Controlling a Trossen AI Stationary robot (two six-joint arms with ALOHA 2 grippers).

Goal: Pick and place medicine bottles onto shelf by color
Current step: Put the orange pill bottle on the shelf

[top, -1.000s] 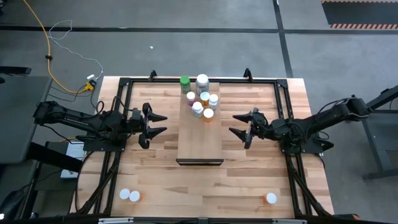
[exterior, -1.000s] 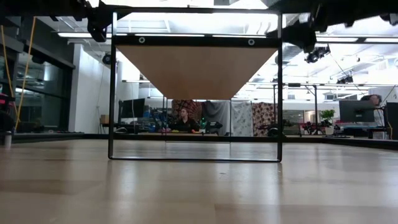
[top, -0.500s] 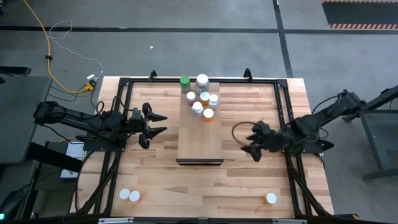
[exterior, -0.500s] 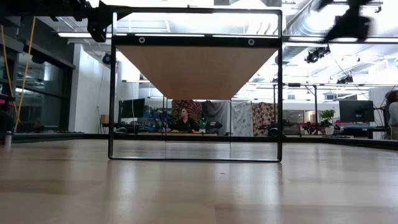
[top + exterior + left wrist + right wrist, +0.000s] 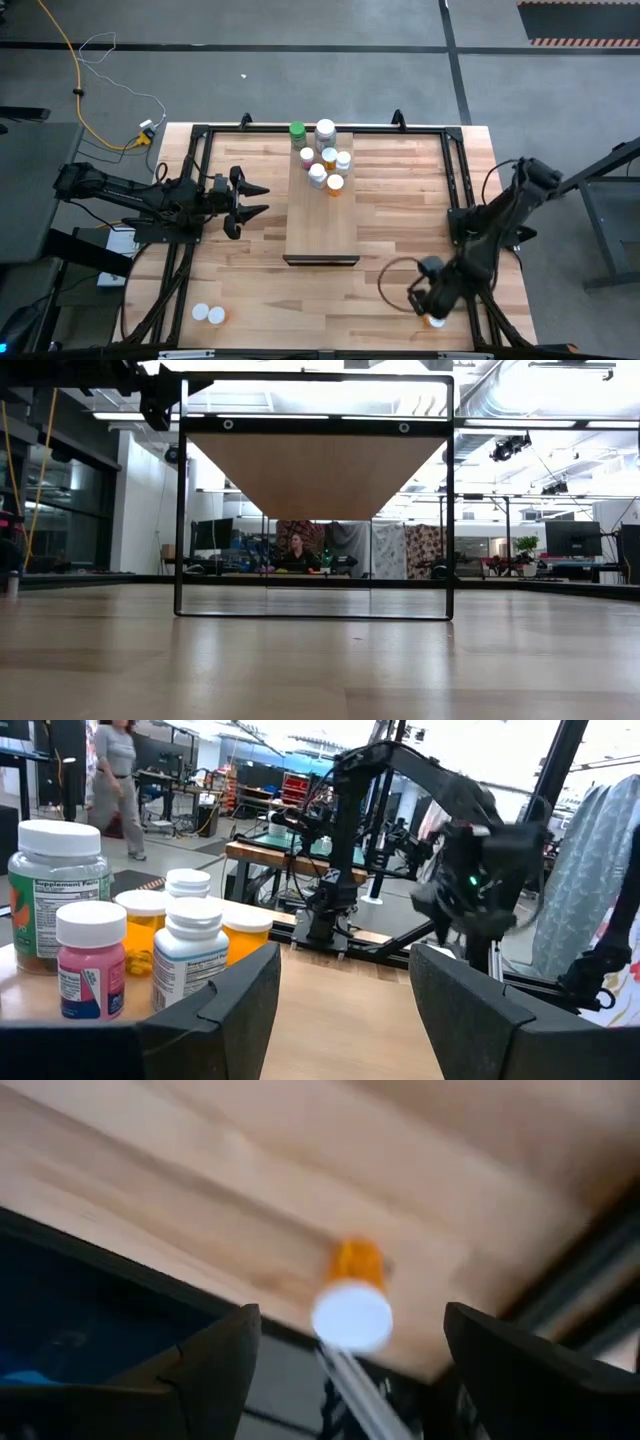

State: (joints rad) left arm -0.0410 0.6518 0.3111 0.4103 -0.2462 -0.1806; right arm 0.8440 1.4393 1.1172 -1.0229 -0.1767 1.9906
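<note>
Reach step: the right gripper (image 5: 415, 300), jaws open and empty, hangs just above an orange bottle (image 5: 352, 1295) near the table's front edge — well apart from the shelf (image 5: 322, 225). Next: descend, straddle, close. Left gripper (image 5: 250, 198) waits open beside the shelf.

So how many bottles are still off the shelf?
3: two side by side near the table's front left corner, one front right under the right gripper. None look hidden.
</note>
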